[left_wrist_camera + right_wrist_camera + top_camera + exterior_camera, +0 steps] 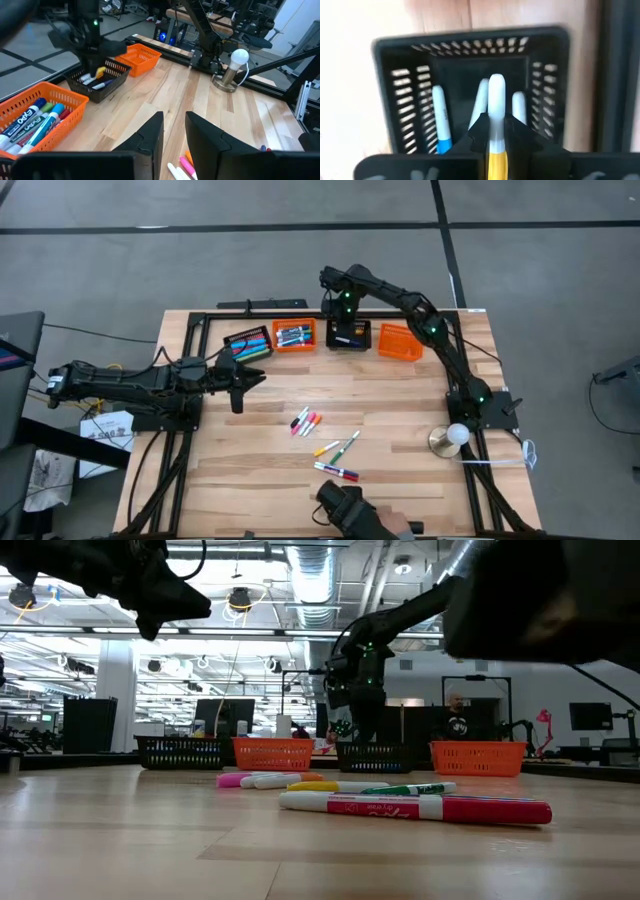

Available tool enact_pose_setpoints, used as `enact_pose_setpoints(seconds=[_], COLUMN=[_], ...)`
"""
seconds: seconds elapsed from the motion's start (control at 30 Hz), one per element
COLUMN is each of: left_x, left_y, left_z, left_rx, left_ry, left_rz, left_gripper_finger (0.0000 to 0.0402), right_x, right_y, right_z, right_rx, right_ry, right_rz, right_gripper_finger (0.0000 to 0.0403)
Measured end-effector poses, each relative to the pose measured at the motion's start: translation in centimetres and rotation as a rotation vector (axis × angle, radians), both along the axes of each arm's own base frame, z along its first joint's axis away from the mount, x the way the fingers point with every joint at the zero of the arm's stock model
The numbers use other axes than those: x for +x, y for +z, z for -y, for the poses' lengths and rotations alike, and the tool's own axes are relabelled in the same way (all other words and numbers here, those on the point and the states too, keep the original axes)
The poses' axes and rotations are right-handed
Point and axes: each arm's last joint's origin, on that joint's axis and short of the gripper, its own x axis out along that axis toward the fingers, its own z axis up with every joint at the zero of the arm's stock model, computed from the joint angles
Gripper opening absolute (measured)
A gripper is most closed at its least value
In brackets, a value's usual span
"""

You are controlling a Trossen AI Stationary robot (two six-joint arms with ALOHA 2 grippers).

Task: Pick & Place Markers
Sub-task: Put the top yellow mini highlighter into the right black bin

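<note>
My right gripper (495,131) hangs over the black basket (348,336) at the table's far edge, pointing down, shut on a yellow marker with a white end (496,95). Three markers (440,125) lie inside that basket. Loose markers lie on the table's middle: a pink and white bunch (305,422), a yellow and a green one (338,446), and a red and white pair (337,471). My left gripper (247,380) waits at the left, above the table, open with nothing between its fingers (150,137). My right gripper pinches the marker's yellow barrel (496,162) between its two fingers. The fingers come from above, point down and lie along the marker. Its white end (496,90) sticks out past the fingertips, down into the black basket. Whether that end touches anything, I cannot tell.
At the far edge stand a black basket (248,343) and an orange basket (294,335), both holding markers, and another orange basket (400,340) to the right. A white ball on a metal foot (455,437) stands near the right edge. A dark device (350,508) sits at the near edge.
</note>
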Motion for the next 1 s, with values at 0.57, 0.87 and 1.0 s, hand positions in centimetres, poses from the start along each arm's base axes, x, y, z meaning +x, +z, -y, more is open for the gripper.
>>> enact_pose_setpoints(seconds=[0.57, 0.87, 1.0], left_x=[0.0, 0.0, 0.0], left_y=[0.1, 0.2, 0.2], left_z=[-0.1, -0.1, -0.1], left_rx=[0.006, 0.005, 0.005], left_ry=[0.026, 0.026, 0.026], left_rz=[0.014, 0.019, 0.019], left_gripper_finger=[0.0080, 0.0080, 0.0080], right_x=[-0.2, -0.2, -0.2], right_y=[-2.1, -2.1, -2.1], right_z=[-0.3, -0.3, -0.3], right_rx=[0.005, 0.005, 0.005], right_ry=[0.003, 0.002, 0.002], right_rz=[-0.043, -0.040, -0.040], right_gripper_finger=[0.0047, 0.0053, 0.0066])
